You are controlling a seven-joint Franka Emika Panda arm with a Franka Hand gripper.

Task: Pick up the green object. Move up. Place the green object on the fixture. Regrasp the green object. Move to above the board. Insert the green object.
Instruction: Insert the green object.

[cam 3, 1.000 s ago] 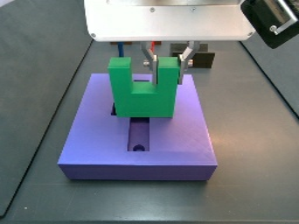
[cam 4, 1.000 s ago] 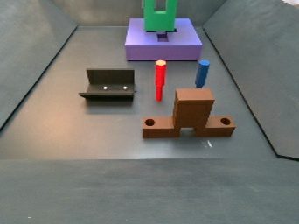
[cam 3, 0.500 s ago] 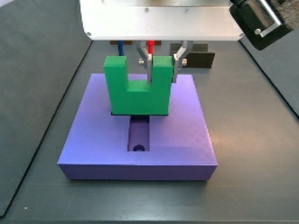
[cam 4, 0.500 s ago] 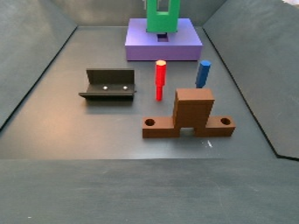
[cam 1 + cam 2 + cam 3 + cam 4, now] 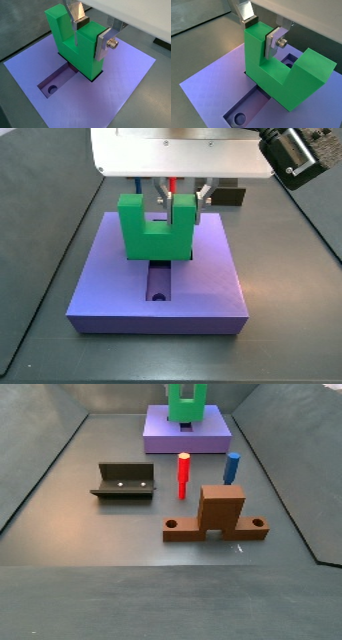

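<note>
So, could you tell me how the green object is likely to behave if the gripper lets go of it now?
The green object looks like a stiff plastic U-block, so it should not flex. The gripper clamps one prong. Its base seems partly seated in the board recess, so it would probably stay upright, though a tall piece could tip if nudged.

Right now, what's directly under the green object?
Under the green object, clamped on one prong by the gripper, lies the board, with its open recess and one round hole visible. The recess beneath the piece's base is covered, so seating depth cannot be seen.
</note>
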